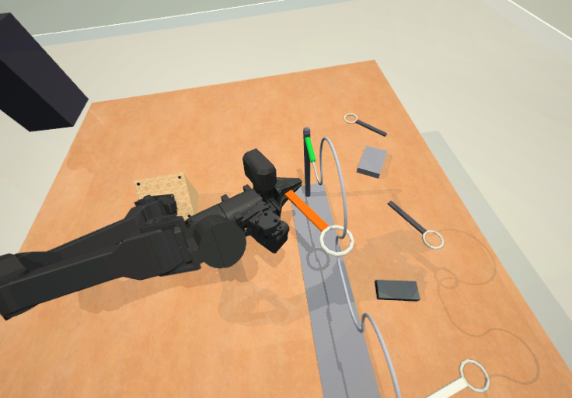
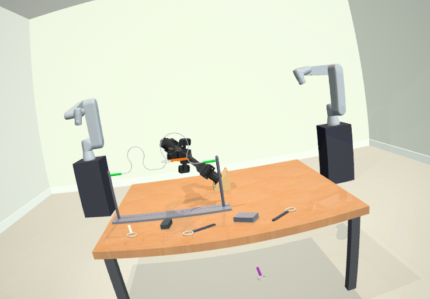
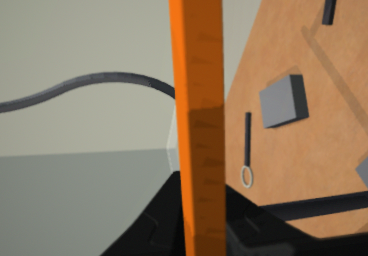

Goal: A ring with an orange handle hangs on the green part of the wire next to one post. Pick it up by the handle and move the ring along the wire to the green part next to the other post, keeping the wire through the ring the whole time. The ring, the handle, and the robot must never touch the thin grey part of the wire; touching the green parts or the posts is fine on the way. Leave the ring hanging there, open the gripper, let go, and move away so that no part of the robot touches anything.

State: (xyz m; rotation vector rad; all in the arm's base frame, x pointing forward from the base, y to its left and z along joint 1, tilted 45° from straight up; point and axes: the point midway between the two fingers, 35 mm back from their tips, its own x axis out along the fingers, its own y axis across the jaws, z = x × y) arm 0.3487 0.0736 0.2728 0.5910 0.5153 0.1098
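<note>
The orange handle (image 1: 307,210) (image 2: 179,159) (image 3: 202,80) is held in my gripper (image 1: 288,190) (image 3: 189,180), which is shut on its end. Its white ring (image 1: 352,242) (image 2: 163,161) is around the grey wire (image 1: 344,195) (image 2: 174,132) (image 3: 110,77) at the foot of the large loop, on the side away from the near post (image 1: 307,176) (image 2: 219,181). Beside that post is one green part (image 1: 310,148) (image 2: 209,161). The other green part (image 2: 115,174) is at the far post (image 2: 113,195). Whether the ring touches the wire cannot be told. The ring is out of the frame in the wrist view.
A grey base (image 1: 319,291) (image 2: 159,215) joins the posts. A grey block (image 1: 372,159) (image 2: 245,216), a dark block (image 1: 397,291) (image 2: 166,223) and several loose ringed handles lie beyond it. A wooden block (image 1: 162,190) (image 2: 225,179) stands behind my arm.
</note>
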